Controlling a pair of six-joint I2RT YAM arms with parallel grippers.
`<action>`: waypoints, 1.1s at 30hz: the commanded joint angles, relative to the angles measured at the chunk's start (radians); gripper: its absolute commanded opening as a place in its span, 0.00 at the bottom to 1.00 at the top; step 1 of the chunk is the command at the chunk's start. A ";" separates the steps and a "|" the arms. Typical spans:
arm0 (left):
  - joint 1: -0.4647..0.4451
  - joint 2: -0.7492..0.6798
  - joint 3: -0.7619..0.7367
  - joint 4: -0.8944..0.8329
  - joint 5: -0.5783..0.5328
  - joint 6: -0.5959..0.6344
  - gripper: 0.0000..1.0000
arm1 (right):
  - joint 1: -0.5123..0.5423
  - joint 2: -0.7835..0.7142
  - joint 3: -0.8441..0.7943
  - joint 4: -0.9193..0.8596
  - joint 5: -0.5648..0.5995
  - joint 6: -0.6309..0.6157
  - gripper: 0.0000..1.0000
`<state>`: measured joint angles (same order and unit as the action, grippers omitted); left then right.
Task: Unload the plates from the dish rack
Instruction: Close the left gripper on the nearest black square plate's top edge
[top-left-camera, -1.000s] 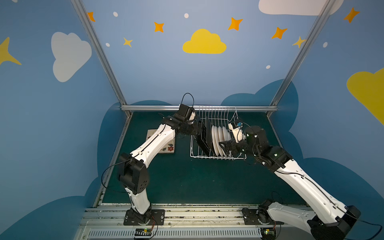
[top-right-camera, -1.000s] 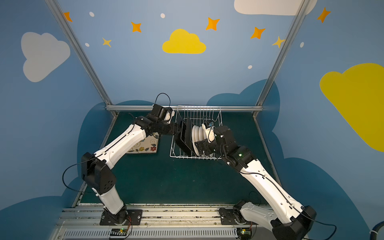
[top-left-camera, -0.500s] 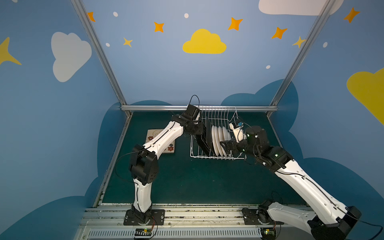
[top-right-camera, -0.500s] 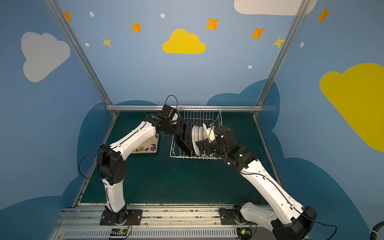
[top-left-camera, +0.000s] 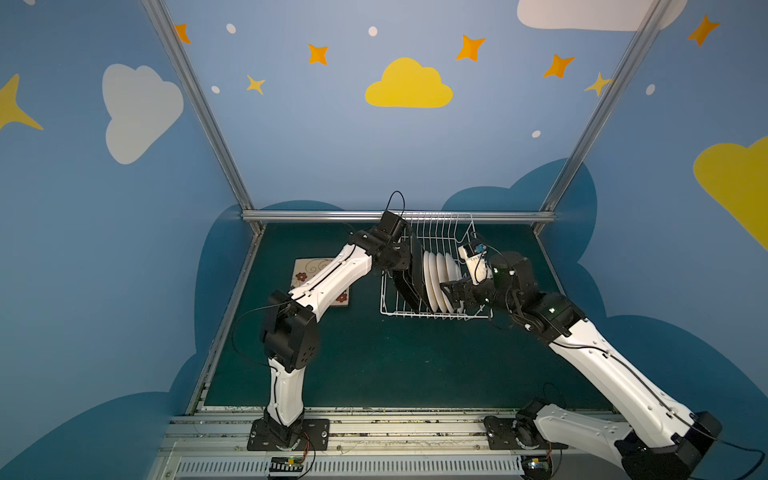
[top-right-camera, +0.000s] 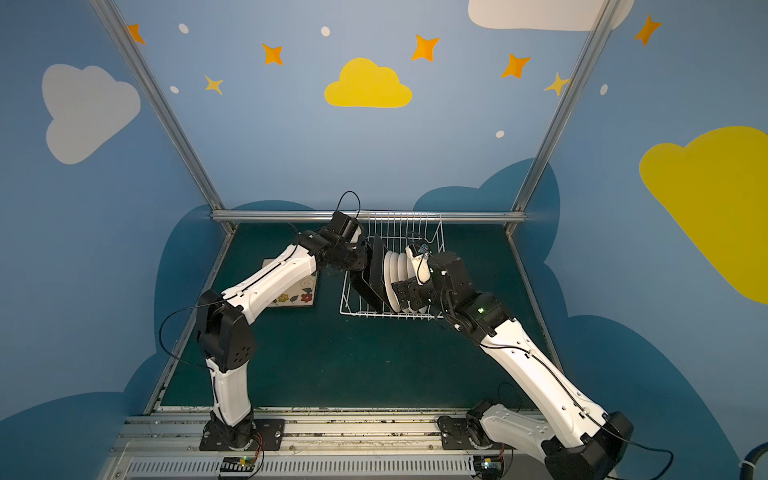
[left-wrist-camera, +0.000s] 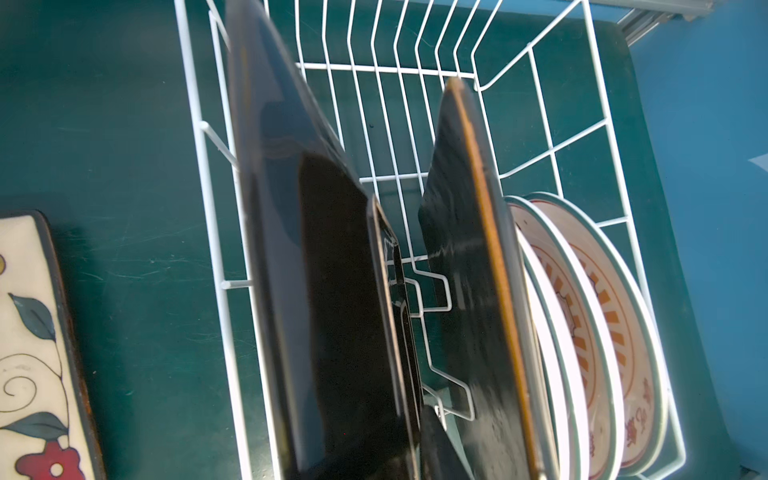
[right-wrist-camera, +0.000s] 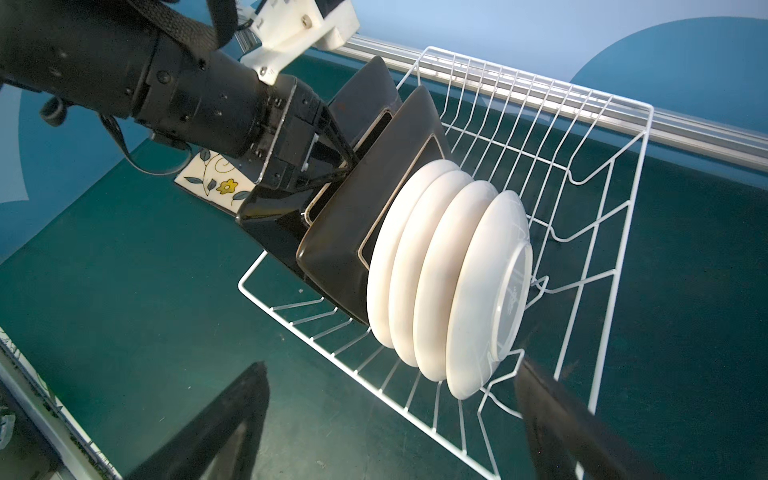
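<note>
The left arm (top-left-camera: 328, 278) has swung in. The left gripper (right-wrist-camera: 340, 166) jaws pinch the outer square plate (right-wrist-camera: 270, 224) in the dish rack (right-wrist-camera: 582, 124); the right gripper (right-wrist-camera: 390, 365) gapes empty. One floral plate (top-left-camera: 303, 270) lies on the counter (top-left-camera: 374, 353); six are still racked.

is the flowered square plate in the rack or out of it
Out. The flowered plate lies flat, face up, on the green table beside the dish rack, with a gap between them.

I see soft, even light and weak shadows in both top views; up close, the nearest black plate (left-wrist-camera: 291, 208) blurs and glints.
</note>
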<state>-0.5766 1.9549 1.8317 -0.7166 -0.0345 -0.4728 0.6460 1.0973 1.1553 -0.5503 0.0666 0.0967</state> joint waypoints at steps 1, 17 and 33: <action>-0.013 0.035 -0.025 -0.067 -0.029 0.017 0.28 | 0.003 -0.013 -0.014 0.012 0.012 -0.002 0.92; -0.003 -0.009 -0.034 -0.036 0.074 -0.023 0.03 | 0.002 -0.025 -0.014 0.015 0.016 -0.006 0.92; 0.027 -0.172 -0.084 0.066 0.137 -0.052 0.03 | 0.000 -0.022 -0.008 0.039 0.017 0.000 0.92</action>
<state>-0.5701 1.8626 1.7424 -0.6529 0.1219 -0.5671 0.6460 1.0874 1.1496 -0.5350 0.0711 0.0967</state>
